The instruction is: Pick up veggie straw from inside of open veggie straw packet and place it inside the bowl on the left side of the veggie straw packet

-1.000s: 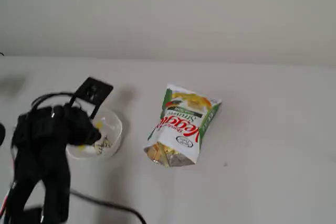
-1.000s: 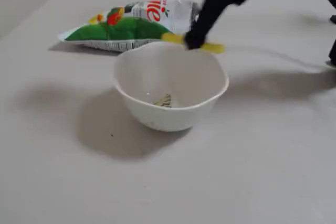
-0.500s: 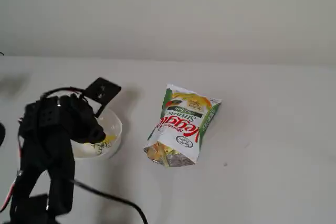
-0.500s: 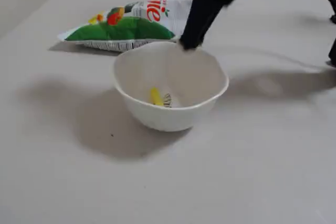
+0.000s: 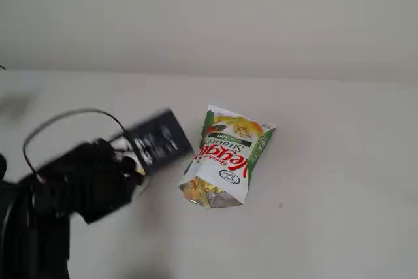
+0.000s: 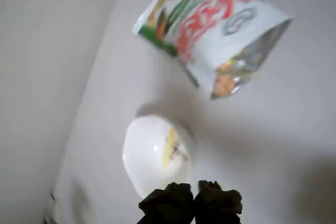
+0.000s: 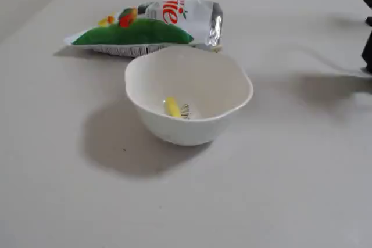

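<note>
The veggie straw (image 7: 172,107) lies inside the white bowl (image 7: 186,133), beside the dark sprig drawing. The wrist view shows the same straw (image 6: 169,148) in the bowl (image 6: 137,157) from above. The veggie straw packet (image 7: 145,24) lies flat behind the bowl, silvery mouth open; in the wrist view the packet (image 6: 210,24) shows orange straws at its mouth. My gripper (image 6: 194,204) hangs above the table just beside the bowl, its dark fingertips touching and nothing between them. In a fixed view my blurred arm (image 5: 91,184) covers the bowl, left of the packet (image 5: 225,155).
A pale table (image 7: 279,178) carries everything, with a plain wall behind it in a fixed view. A black cable (image 5: 65,122) loops over the arm. A dark object (image 7: 368,50) shows at the right edge of a fixed view.
The straw left my gripper and dropped into the bowl. The arm then rose and swung away from the bowl, out of the low fixed view, and its fingers came together.
</note>
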{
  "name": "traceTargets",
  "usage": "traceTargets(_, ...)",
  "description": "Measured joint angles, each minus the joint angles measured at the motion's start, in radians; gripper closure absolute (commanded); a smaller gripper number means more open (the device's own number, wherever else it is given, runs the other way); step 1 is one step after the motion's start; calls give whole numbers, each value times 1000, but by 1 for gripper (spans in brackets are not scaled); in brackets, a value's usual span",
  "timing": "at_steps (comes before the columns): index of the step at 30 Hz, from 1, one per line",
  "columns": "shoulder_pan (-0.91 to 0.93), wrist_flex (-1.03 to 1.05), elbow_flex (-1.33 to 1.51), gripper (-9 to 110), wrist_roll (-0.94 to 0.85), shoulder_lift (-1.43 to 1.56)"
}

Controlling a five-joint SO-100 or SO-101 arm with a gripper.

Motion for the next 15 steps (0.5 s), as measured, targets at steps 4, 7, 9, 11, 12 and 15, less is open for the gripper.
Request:
traceTargets(4, 92, -6, 121, 101, 94, 114)
traceTargets(7, 155, -38, 273, 101, 155, 238)
traceTargets(9, 169, -61, 368, 101, 179, 302)
traceTargets(11, 179, -103, 454, 101, 190, 368)
traceTargets(12, 181, -127, 512, 101, 195, 414)
traceTargets(15, 160, -170, 689, 102, 170, 561)
